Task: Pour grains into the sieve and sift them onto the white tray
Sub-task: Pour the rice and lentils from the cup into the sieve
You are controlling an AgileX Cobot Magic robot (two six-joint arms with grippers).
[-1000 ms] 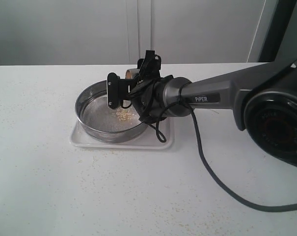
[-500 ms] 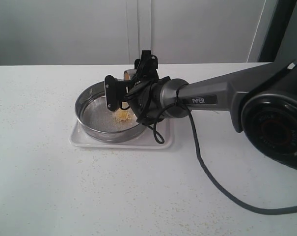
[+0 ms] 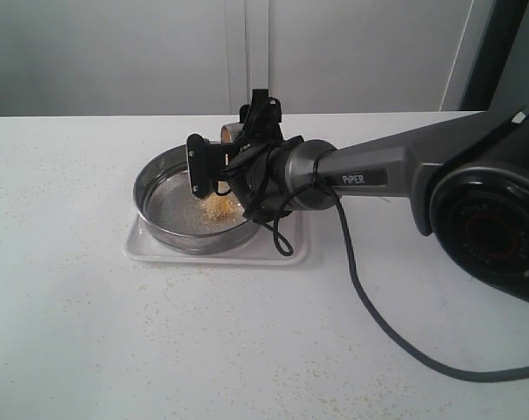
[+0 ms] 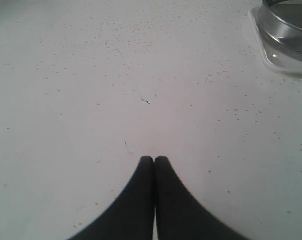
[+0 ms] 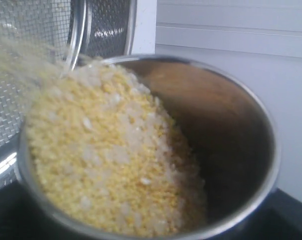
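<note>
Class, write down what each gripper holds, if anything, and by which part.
Right gripper: the steel cup of grains, tipped over the sieve; the grip spot is hidden. Left gripper: shut, holding nothing.

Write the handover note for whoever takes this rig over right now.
Left gripper: shut, holding nothing, over the white table near the flat white rectangular tray.
Right gripper: gripping the small round steel cup, tipped over the wide round steel mesh sieve.
Sieve sits in the tray.
Done: small pile of yellow-and-whitish grains on the mesh.
Left: most grains are in the cup; finish pouring, then sift.
</note>
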